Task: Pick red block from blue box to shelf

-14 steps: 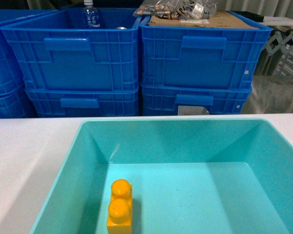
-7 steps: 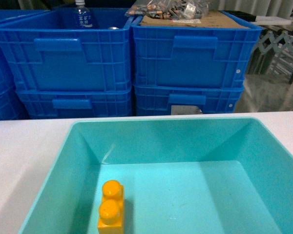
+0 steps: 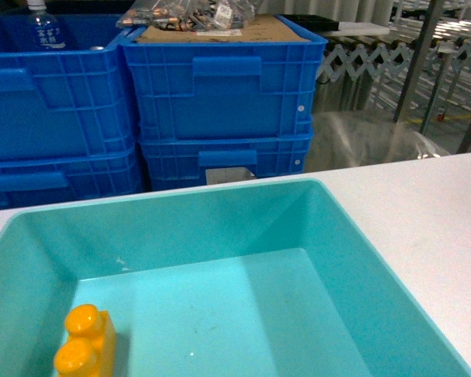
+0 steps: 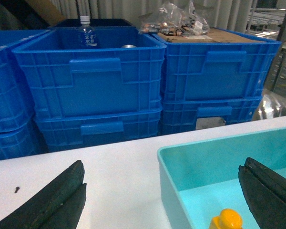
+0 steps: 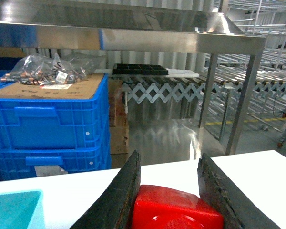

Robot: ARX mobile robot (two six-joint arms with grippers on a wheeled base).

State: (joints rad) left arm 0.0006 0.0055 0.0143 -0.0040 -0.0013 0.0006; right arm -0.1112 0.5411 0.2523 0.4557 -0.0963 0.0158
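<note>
While my right claw (image 5: 169, 191) is pinching the red block (image 5: 174, 210) above the white desk (image 5: 257, 167) and the left claw (image 4: 162, 200) hangs spread beside the blue box (image 3: 361, 259), I judge the carrying step underway, needing a lift toward the shelf (image 5: 133, 36).

Left pincer (image 4: 162, 200): two fingers, matte black, wedge-shaped, tapering from a thick base to a blunter tip.
Left finger surface (image 4: 52, 200): coarse, grainy, rubber-like; a lengthwise seam splits each finger into two layers.
Right pincer (image 5: 169, 195): two fingers, dark grey-black, narrow at the tips, widening downward.
Right finger surface (image 5: 219, 191): rough, pitted, scuffed along inner edges, possibly worn padding.
Head view: no part of the robot visible.
Cables, screws, markings: none discernible.
</note>
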